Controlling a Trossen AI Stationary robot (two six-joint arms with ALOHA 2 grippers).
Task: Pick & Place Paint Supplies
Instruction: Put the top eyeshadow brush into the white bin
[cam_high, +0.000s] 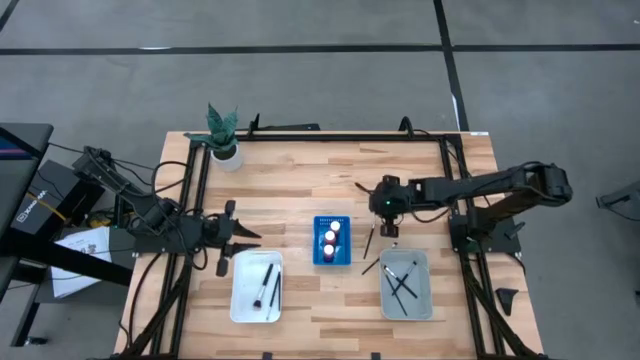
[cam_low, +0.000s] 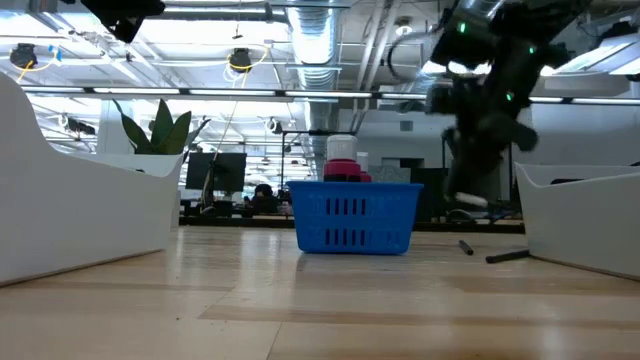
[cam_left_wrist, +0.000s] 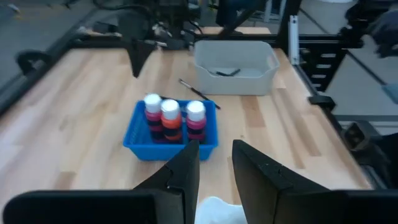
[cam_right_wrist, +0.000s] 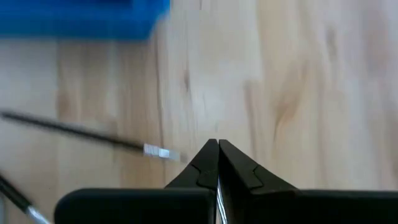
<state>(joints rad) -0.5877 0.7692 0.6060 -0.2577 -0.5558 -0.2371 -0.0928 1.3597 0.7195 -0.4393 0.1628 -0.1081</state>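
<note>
Three red paint bottles (cam_left_wrist: 170, 118) with white caps stand in the blue rack (cam_high: 332, 242) at the table's middle. Two dark brushes (cam_high: 368, 240) (cam_high: 370, 266) lie on the wood between the rack and the grey tray (cam_high: 406, 285), which holds several more. My right gripper (cam_right_wrist: 217, 143) is shut and hovers over the wood just right of the upper brush (cam_right_wrist: 81, 134); something thin and silvery shows between its tips. My left gripper (cam_left_wrist: 214, 152) is open and empty at the far edge of the white tray (cam_high: 256, 287), pointing toward the rack. My right gripper's shut fingertips (cam_right_wrist: 205, 155) point down at a slant just beside the brush's metal-collared end (cam_right_wrist: 157, 151), which lies on the wood. Whether they touch it I cannot tell.
The white tray holds two brushes (cam_high: 268, 285). A potted plant (cam_high: 224, 135) stands at the far left corner. Black frame rails (cam_high: 330, 137) run along the table's far, left and right edges. Bare wood lies between the rack and the far edge.
</note>
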